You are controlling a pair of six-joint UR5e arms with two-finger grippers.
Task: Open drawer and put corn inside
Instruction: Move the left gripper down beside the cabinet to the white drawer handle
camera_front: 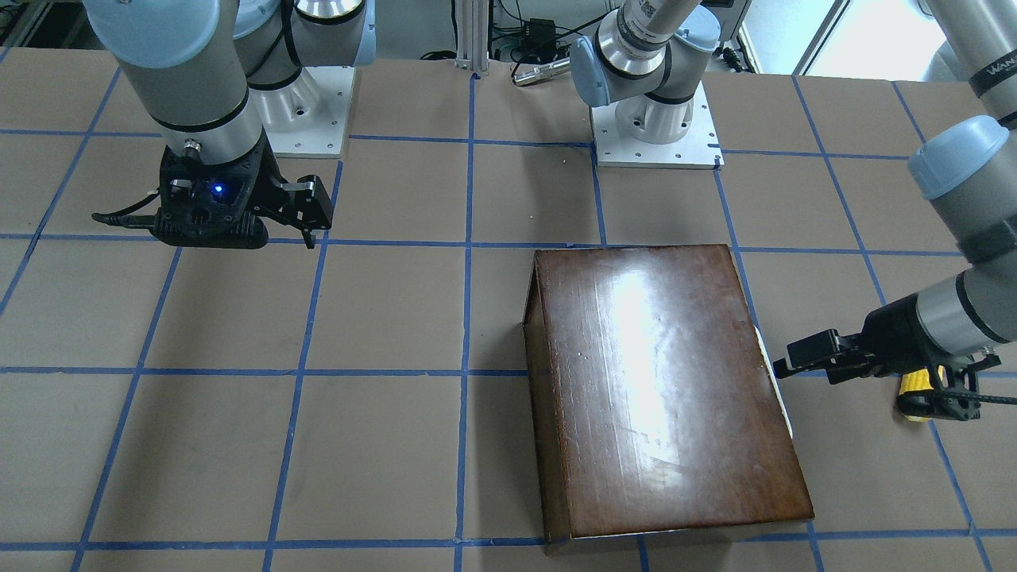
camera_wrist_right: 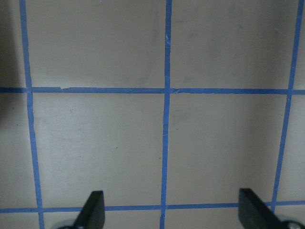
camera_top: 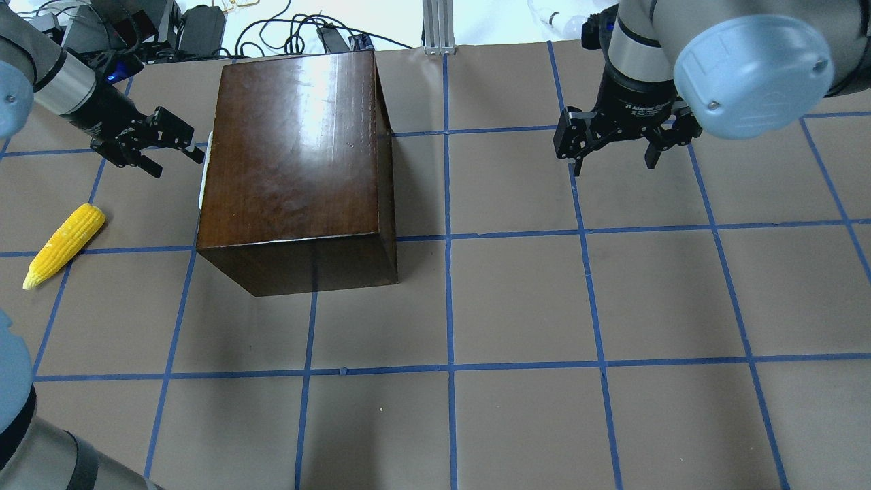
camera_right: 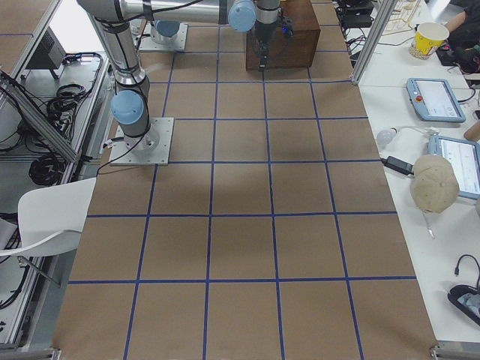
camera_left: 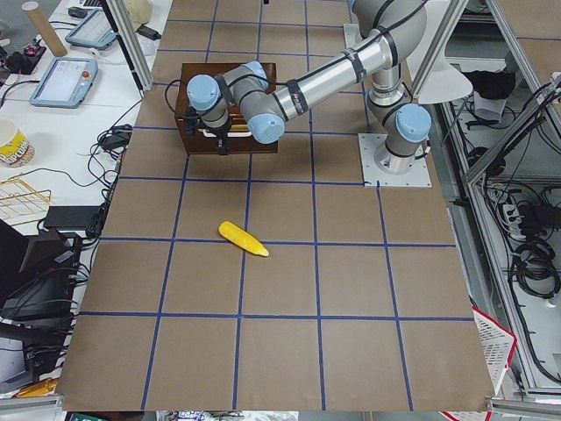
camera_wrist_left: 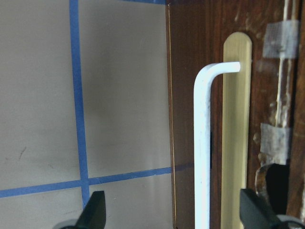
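I have the wooden box [camera_top: 299,150] sitting on the far left part of the surface [camera_top: 517,299], its far edge close to the surface's far edge. Its handle face is turned toward the robot's left. The drawer [camera_wrist_left: 186,119] is shut, its dark front panel flush with the box. A white handle [camera_wrist_left: 202,143] runs along the panel over a pale strip.

My left claw [camera_top: 178,162] is close to that face and pointing mostly down, fingers spread wide and holding nothing. On the left wrist camera the handle stands between the two fingertips [camera_wrist_left: 97,210], nearer the middle than either one. From overhead, the far finger ends just beside the box's left edge by the handle; I cannot tell whether it touches.

The corn [camera_top: 64,245] lies flat on the surface to the left of the box, well apart from it. It is nearer the robot than the left claw, and its tapered tip points toward the robot and the left edge. A stretch of taped brown surface lies between the corn and the handle face.

My right claw [camera_top: 612,163] hangs pointing down over the right half, well apart from the box, fingers wide and holding nothing. Its wrist camera shows the blue-taped grid beneath.
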